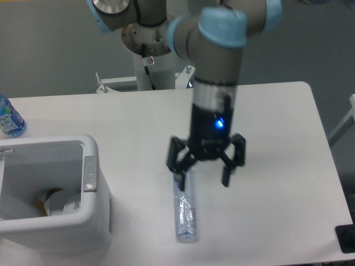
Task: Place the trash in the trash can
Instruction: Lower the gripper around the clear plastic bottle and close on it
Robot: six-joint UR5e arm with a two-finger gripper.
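A slim crinkled clear plastic bottle lies on the white table, pointing toward the front edge. My gripper hangs over its far end with jaws open; the left fingertip is at the bottle's top end, the right fingertip is clear of it to the right. The white trash can stands at the front left with its grey latch facing the bottle. A crumpled white wrapper lies inside the can.
A blue-labelled bottle stands at the table's far left edge. The arm's white base column rises behind the table. A dark object sits at the lower right edge.
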